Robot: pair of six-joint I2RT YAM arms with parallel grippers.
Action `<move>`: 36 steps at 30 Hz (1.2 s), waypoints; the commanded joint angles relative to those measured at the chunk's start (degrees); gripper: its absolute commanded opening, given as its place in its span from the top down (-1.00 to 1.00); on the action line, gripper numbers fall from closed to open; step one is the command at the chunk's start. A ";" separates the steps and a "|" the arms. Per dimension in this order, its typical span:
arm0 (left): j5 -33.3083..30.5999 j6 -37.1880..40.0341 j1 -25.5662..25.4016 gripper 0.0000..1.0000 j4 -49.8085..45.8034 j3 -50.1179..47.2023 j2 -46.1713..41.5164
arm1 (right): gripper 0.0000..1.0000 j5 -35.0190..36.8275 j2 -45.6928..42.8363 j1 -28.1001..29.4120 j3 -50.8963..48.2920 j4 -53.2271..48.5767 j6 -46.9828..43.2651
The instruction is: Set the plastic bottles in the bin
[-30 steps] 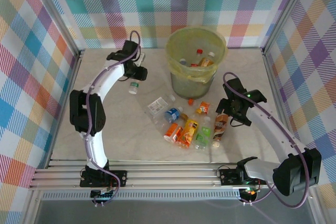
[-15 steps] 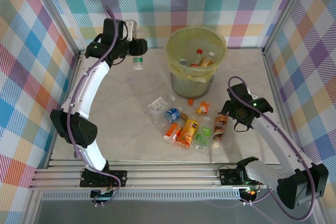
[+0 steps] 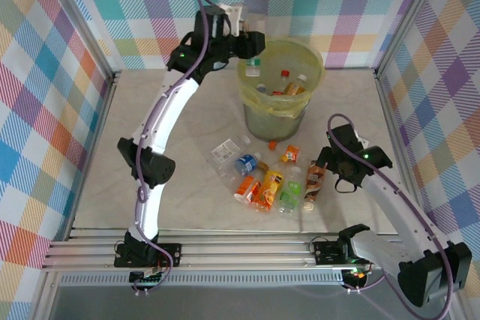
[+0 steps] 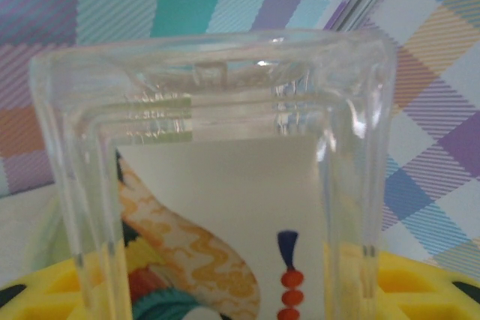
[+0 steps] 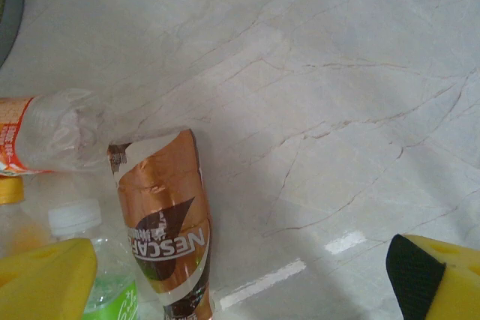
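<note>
Clear bottle [image 4: 217,185] poised over the bin [image 3: 318,73].
Left fingers [image 4: 424,286] clench it; release comes next. Right fingers [image 5: 45,275] stand spread above a brown bottle [image 5: 165,215] on the table [image 5: 337,110].

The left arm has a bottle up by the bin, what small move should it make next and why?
Probably ease the left gripper a little toward the middle of the round pale olive-green bag-lined bin. The clear plastic bottle with a green band in its grip hangs right at the rim, so letting go here might bounce it off the edge.
</note>
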 commanded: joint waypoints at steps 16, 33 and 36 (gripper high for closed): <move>-0.01 7.45 -2.73 -0.10 -1.25 1.89 8.63 | -0.99 -3.32 -2.26 -0.26 -2.40 0.68 3.55; -0.66 8.21 -2.91 -0.68 -2.95 1.89 9.14 | -0.99 -13.48 -2.94 -0.79 -8.06 3.42 3.45; -0.91 8.04 -2.86 -0.77 -2.93 1.98 7.84 | -0.98 -14.15 -3.02 -0.83 -8.37 3.42 3.33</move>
